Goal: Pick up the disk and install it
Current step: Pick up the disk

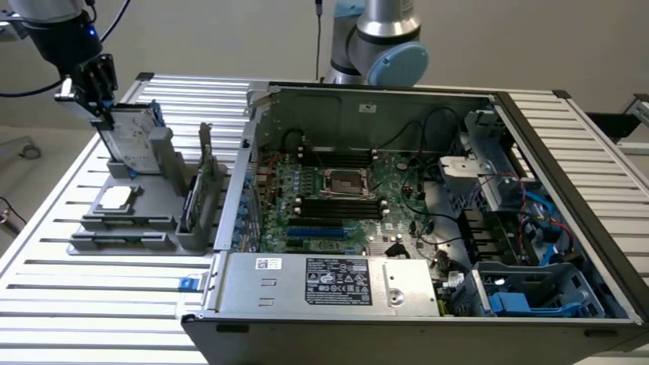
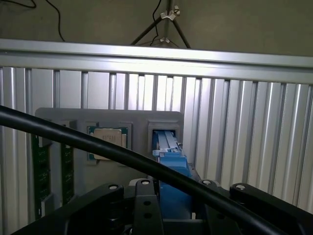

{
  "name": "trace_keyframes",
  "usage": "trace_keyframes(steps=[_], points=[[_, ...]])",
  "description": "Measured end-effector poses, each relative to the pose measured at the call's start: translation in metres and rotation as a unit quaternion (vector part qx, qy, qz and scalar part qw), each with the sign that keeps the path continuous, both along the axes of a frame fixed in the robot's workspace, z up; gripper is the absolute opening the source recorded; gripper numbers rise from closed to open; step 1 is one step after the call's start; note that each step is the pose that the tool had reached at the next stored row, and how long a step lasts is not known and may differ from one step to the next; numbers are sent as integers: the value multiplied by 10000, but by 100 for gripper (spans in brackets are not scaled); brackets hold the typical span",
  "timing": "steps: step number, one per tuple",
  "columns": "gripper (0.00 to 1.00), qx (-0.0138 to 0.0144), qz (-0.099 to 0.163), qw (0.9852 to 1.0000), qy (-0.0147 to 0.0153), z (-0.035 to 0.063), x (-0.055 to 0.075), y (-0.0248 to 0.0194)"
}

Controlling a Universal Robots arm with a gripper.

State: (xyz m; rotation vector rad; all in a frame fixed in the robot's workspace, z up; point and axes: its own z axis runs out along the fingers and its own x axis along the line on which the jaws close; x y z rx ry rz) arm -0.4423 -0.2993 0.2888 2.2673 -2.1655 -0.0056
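Note:
The disk (image 1: 137,137) stands upright on edge in a slot of the grey holder (image 1: 121,228) at the exterior view's left, its white label and silver face showing. My gripper (image 1: 102,106) comes down on the disk's upper corner and looks shut on its top edge. In the wrist view the disk's blue carrier edge (image 2: 170,152) runs straight into my gripper (image 2: 171,200), and its lower end still sits in the holder (image 2: 107,117).
An open computer case (image 1: 375,99) lies to the exterior view's right, with an empty blue drive cage (image 1: 537,293) at its near right corner. The holder also carries a square chip (image 1: 117,196) and upright cards (image 1: 197,198). A black cable (image 2: 73,139) crosses the wrist view.

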Motion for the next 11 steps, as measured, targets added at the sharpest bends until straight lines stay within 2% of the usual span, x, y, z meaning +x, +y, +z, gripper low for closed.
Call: trace_keyframes(steps=[11], points=[[33,0,-34,10000,0,0,0,-23]])
